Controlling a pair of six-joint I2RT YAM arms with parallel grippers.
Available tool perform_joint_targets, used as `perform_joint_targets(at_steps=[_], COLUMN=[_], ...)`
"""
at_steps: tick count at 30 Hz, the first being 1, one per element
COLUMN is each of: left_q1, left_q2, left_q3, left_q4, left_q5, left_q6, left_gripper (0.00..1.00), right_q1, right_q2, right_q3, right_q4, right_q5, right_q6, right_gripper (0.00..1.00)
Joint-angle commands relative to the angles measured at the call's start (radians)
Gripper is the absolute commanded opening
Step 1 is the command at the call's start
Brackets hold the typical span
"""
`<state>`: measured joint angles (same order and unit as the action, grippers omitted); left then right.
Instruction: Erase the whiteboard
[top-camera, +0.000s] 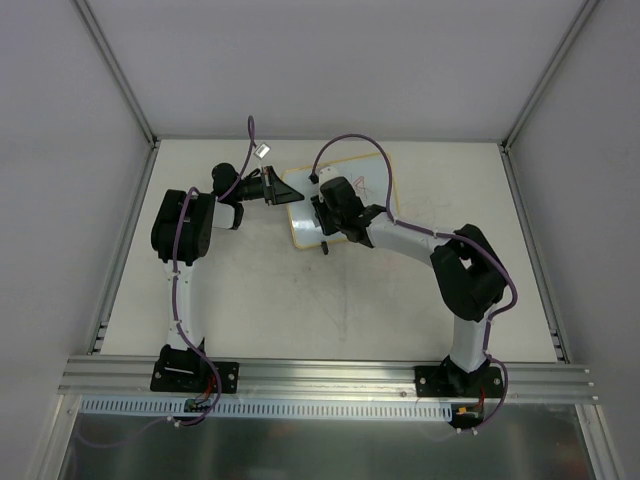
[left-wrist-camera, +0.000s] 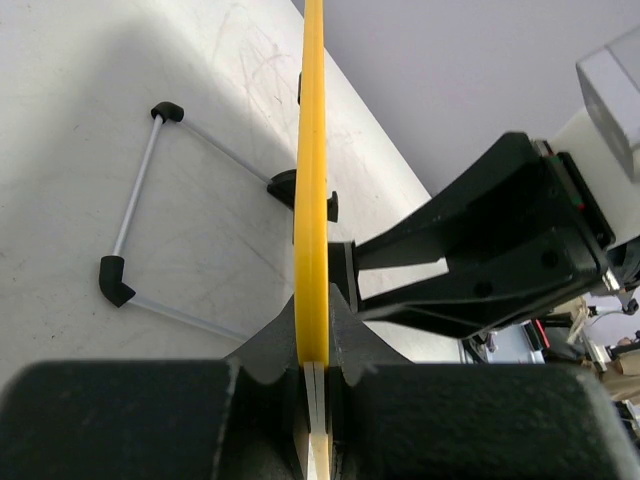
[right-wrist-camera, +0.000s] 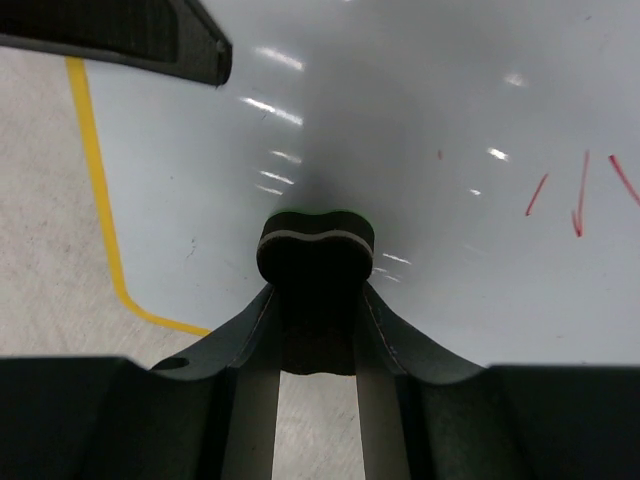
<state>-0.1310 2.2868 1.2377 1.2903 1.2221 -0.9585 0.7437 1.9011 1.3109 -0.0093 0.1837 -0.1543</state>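
The whiteboard (top-camera: 345, 195) lies at the back middle of the table, white with a yellow rim. My left gripper (top-camera: 275, 188) is shut on its left edge; the left wrist view shows the yellow rim (left-wrist-camera: 314, 200) edge-on between the jaws. My right gripper (top-camera: 325, 215) is shut on a black bone-shaped eraser (right-wrist-camera: 317, 250), which is pressed against the board's white face (right-wrist-camera: 420, 120). Red pen strokes (right-wrist-camera: 578, 200) remain on the board to the right of the eraser. A black clip foot (left-wrist-camera: 285, 186) shows under the board.
A thin white wire stand with black corner pieces (left-wrist-camera: 135, 200) lies on the table under the board. Grey walls enclose the table on three sides. An aluminium rail (top-camera: 320, 372) runs along the near edge.
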Motion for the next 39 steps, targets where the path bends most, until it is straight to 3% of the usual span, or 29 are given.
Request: perform_joint_targets(at_steps=[1, 9, 26, 39], left_q1=[0.001, 0.001, 0.001, 0.001], left_q2=[0.008, 0.008, 0.008, 0.008], left_q3=[0.008, 0.008, 0.005, 0.006], left_q4=[0.339, 0.339, 0.340, 0.342], left_q5=[0.057, 0.056, 0.057, 0.057], left_q6=[0.055, 0.053, 0.055, 0.055], left_gripper=[0.00, 0.00, 0.00, 0.00], right_q1=[0.022, 0.014, -0.159, -0.293], right_q2=[0.023, 0.016, -0.039, -0.073], right_q3=[-0.058, -0.064, 0.031, -0.002], right_q4=[-0.035, -0.031, -0.092, -0.100], right_q5=[-0.036, -0.015, -0.010, -0.003], right_q6=[0.047, 0.061, 0.035, 0.030], right_gripper=[0.00, 0.00, 0.00, 0.00])
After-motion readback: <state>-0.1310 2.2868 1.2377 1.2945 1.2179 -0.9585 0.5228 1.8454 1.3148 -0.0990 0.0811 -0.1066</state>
